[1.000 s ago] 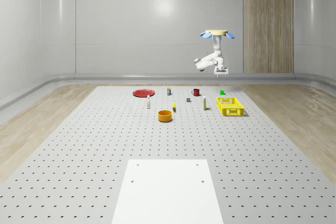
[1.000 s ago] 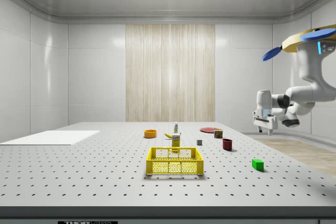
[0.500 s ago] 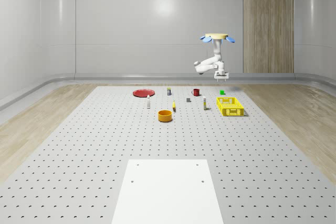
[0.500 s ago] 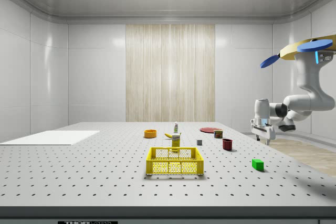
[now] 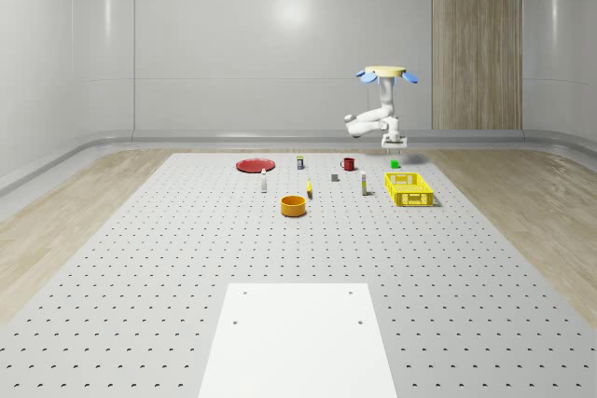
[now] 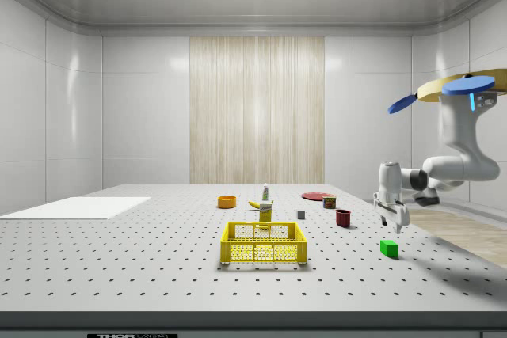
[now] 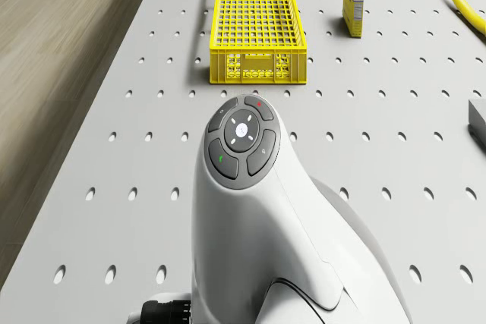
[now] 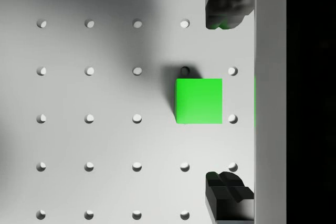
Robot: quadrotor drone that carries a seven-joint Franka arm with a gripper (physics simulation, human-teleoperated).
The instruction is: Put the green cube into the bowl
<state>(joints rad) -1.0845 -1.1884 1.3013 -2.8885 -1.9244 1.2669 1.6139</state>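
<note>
The green cube point(image 5: 395, 164) point(image 6: 388, 248) lies on the perforated table near its far right part, beyond the yellow crate. The drone point(image 5: 384, 72) point(image 6: 455, 89) hovers above this spot with the arm bent downward. My gripper point(image 5: 394, 146) point(image 6: 394, 228) hangs a short way above the cube, pointing down at it. In the wrist view the cube point(image 8: 199, 101) sits between the two dark fingertips point(image 8: 226, 14), slightly off the gripper point(image 8: 226, 103) centre line; the fingers are open and hold nothing. The orange bowl point(image 5: 294, 205) point(image 6: 226, 202) stands apart, nearer the table's middle.
A yellow crate point(image 5: 409, 188) point(image 6: 264, 243) point(image 7: 258, 20) stands just in front of the cube. A red mug point(image 5: 348, 164), a red plate point(image 5: 254, 165), a banana point(image 5: 309, 189), a small box point(image 7: 352, 5) and a grey block point(image 5: 335, 177) are scattered around. A white sheet point(image 5: 298, 337) lies at the near edge.
The drone has sunk lower and the arm has swung down, bringing the gripper from well above the table to just over the green cube. The cube has not moved.
</note>
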